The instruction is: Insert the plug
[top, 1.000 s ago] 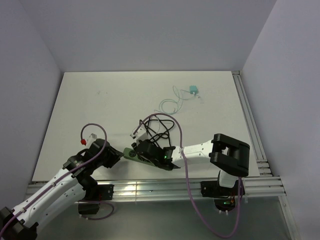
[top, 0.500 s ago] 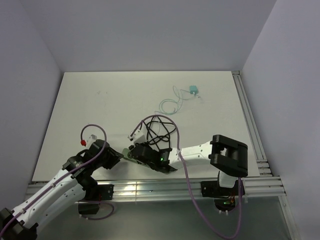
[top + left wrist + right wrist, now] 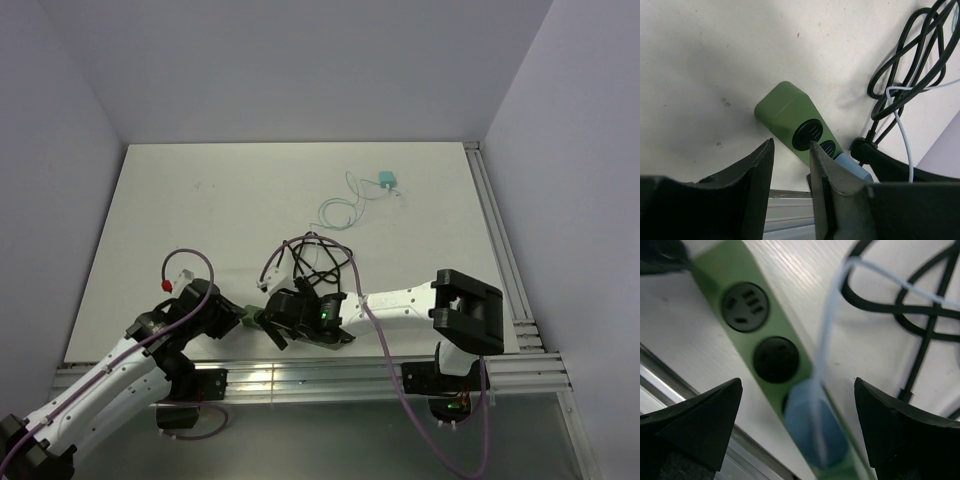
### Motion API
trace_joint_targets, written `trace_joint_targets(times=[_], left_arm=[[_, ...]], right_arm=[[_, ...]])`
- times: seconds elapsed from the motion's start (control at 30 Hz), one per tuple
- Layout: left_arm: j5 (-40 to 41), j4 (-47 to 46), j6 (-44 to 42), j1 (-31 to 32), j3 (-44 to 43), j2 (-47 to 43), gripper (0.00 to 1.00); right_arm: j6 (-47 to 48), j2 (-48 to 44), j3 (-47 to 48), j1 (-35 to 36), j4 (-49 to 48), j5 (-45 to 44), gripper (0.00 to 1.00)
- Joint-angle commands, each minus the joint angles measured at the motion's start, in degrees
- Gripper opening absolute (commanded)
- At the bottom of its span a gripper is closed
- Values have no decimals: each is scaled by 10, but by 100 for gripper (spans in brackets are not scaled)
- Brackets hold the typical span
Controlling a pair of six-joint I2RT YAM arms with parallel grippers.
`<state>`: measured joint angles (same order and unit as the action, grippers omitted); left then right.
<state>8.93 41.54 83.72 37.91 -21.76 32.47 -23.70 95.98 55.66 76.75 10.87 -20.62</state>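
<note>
Both pincers are hanging open, gripping nothing: the right pincer (image 3: 797, 385) is straddling the blue plug (image 3: 812, 425), apparently already sitting in the green power strip (image 3: 765, 335) directly beneath it, while the left pincer (image 3: 790, 150) is hovering just short of the strip's free end, probably bracing it.

Small teal block (image 3: 386, 181), pale cord (image 3: 338, 208), white table (image 3: 200, 220)
</note>
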Motion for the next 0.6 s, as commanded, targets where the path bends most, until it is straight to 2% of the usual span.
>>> trace_joint_targets(times=[0.0, 0.33, 0.47, 0.57], left_arm=[[10, 2, 4, -1, -13, -4, 40], [14, 2, 3, -2, -15, -7, 41], [33, 13, -8, -1, -32, -5, 41], [70, 35, -23, -2, -60, -2, 41]], right_arm=[[13, -42, 23, -27, 94, 28, 100], [30, -139, 102, -90, 186, 118, 100], [18, -188, 116, -135, 204, 123, 100], [15, -228, 113, -202, 182, 122, 100]])
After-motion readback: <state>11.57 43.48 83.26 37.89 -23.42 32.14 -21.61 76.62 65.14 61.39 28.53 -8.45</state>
